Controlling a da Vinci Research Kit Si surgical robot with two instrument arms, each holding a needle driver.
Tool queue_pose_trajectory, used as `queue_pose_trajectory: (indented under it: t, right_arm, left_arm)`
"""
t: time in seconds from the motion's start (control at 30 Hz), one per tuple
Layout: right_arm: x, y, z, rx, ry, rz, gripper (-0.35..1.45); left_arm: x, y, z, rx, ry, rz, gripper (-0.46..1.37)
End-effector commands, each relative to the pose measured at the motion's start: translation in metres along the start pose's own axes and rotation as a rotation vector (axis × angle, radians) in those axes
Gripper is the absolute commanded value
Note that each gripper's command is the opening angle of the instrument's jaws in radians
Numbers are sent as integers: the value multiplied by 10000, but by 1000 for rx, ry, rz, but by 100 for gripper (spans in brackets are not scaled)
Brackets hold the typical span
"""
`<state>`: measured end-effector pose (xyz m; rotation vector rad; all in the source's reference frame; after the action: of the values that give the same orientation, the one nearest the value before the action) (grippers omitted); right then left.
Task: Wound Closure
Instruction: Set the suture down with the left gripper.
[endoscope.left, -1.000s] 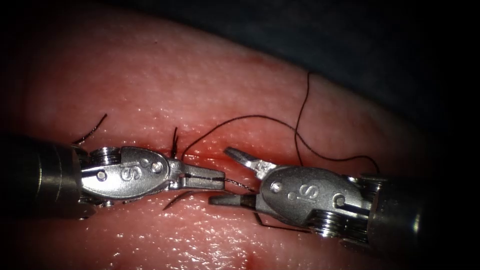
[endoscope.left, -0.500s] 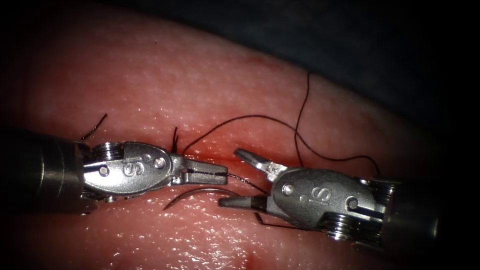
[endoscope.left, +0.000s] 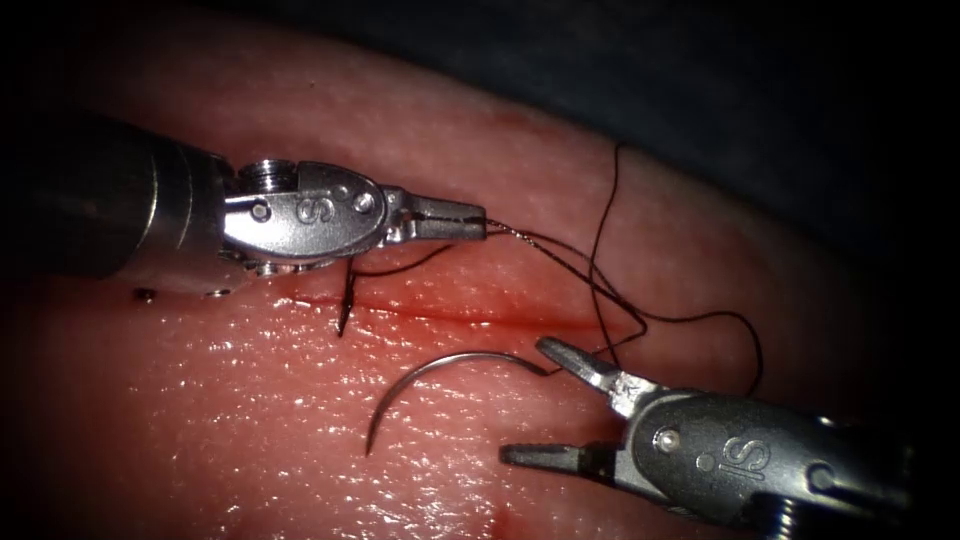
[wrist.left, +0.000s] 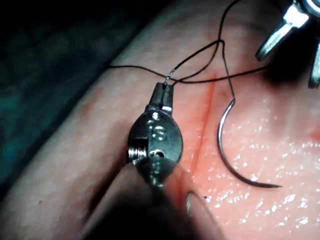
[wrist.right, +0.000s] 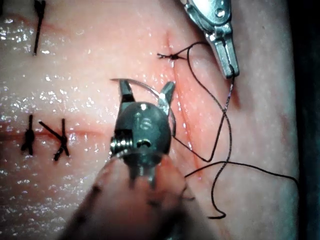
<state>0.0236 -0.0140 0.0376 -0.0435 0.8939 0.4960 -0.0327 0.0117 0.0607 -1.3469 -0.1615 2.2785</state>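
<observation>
**Left tool pinching thread above the cut; needle lying free on the tissue**

Left tool (endoscope.left: 470, 218): jaws pressed together on the thread (endoscope.left: 560, 255), gripped at their very tip. It sits on the upper side of the cut (endoscope.left: 470, 318) in the endoscope view, shaft entering from the left. From the jaw tip the strand runs rightward and down across the cut line, toward the swaged end of the needle. The left wrist view confirms the grip: the thread (wrist.left: 200, 55) leaves the closed tip of the left tool (wrist.left: 164, 90) and crosses a second strand just beyond it.

Right tool (endoscope.left: 550, 400): jaws spread wide, holding nothing. It lies below the cut, entering from the right. Its upper jaw tip is just beside the needle's swaged end; contact cannot be judged. The right wrist view shows the right tool (wrist.right: 146, 92) with both jaws parted over the needle (wrist.right: 135, 85), not clamped on it.

Needle (endoscope.left: 430, 372): lying flat on the tissue (endoscope.left: 250, 400) below the cut, out of the tissue along its whole visible curve, point toward the lower left, swaged end toward the right. Neither tool holds it. In the left wrist view the needle (wrist.left: 227, 150) rests on the wet surface beside the cut (wrist.left: 205, 125).

Red fluid (endoscope.left: 440, 300) lies along the cut. A knotted stitch with short cut ends (endoscope.left: 345, 305) stands at the cut under the left tool. Slack thread loops over the tissue to the right.
</observation>
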Motion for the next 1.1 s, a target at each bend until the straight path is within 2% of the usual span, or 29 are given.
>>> queue_pose_trajectory:
  t: [0.03, 0.13, 0.27, 0.43, 0.5, 0.57, 0.63, 0.73, 0.77, 0.8, 0.83, 0.87, 0.9, 1.0, 1.1]
  right_arm:
    - [0, -2, -1, -1, 1, -1, 90]
    - [0, -10, -3, -2, 4, -6, 90]
    - [-1, -15, -4, -4, 5, -10, 91]
    - [-2, -18, -4, -6, 2, -12, 92]
    - [-2, -18, -4, -5, 0, -13, 92]
    - [-2, -19, -3, -6, 0, -13, 92]
    - [-2, -19, -3, -7, 0, -13, 93]
    - [-2, -21, -2, -3, -4, -14, 93]
    - [-2, -23, -1, 0, -4, -15, 93]
    - [-3, -23, -1, -1, -4, -16, 93]
    - [-3, -24, -1, 1, -6, -17, 92]
    - [-3, -24, -1, 1, -5, -17, 93]
    - [-3, -25, -1, 1, -5, -18, 92]
    - [-4, -26, -1, 2, -7, -19, 92]
    - [-5, -26, 0, 4, -8, -19, 92]
  left_arm:
    - [0, -4, 3, 0, 0, 0, -35]
    - [2, -19, 15, 1, 1, 30, -35]
    - [1, -39, 33, -29, 5, 59, -35]
    - [-14, -51, 60, -159, -34, 85, -35]
    - [-26, -48, 72, -220, -42, -5, -35]
    - [-37, -45, 81, -270, -41, -55, -35]
    - [-53, -41, 95, -329, -52, -126, -17]
    - [-66, -41, 108, -346, -65, -158, 32]
    - [-73, -41, 114, -347, -75, -181, 57]
    - [-75, -42, 117, -344, -79, -197, 68]
    - [-80, -41, 122, -326, -87, -228, 87]
    - [-81, -42, 123, -313, -91, -236, 95]
    - [-82, -42, 125, -279, -85, -245, 113]
    - [-78, -45, 123, -257, -70, -253, 129]
    - [-67, -51, 117, -182, -49, -250, 135]
